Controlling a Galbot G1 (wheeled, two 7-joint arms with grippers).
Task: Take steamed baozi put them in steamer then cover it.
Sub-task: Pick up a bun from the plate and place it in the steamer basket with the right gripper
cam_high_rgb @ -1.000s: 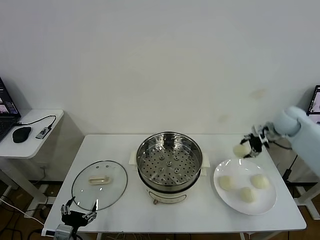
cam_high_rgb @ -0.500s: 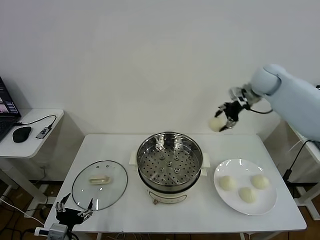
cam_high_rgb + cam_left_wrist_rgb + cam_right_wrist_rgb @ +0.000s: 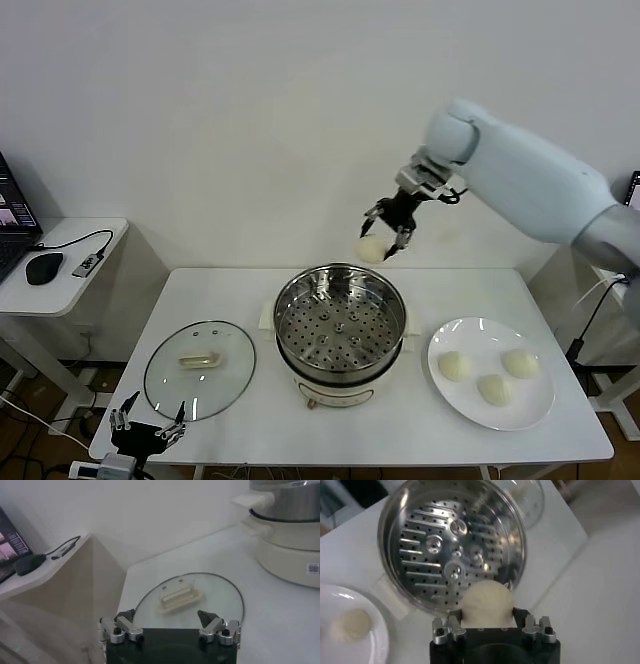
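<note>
My right gripper is shut on a cream-white baozi and holds it in the air just above the far rim of the steamer. From the right wrist the same baozi fills the gripper, with the steamer's bare perforated floor below it. Three more baozi lie on the white plate to the right of the steamer. My left gripper hangs open and idle at the table's front left edge, near the lid; its own camera shows that gripper with nothing in it.
A round glass lid with a cream handle lies flat on the table left of the steamer, also visible as the lid from the left wrist. A side desk with a mouse and cable stands at far left.
My right arm has carried the baozi up from above the plate and leftward across the table, to over the steamer's far rim. The left gripper has barely shifted.
</note>
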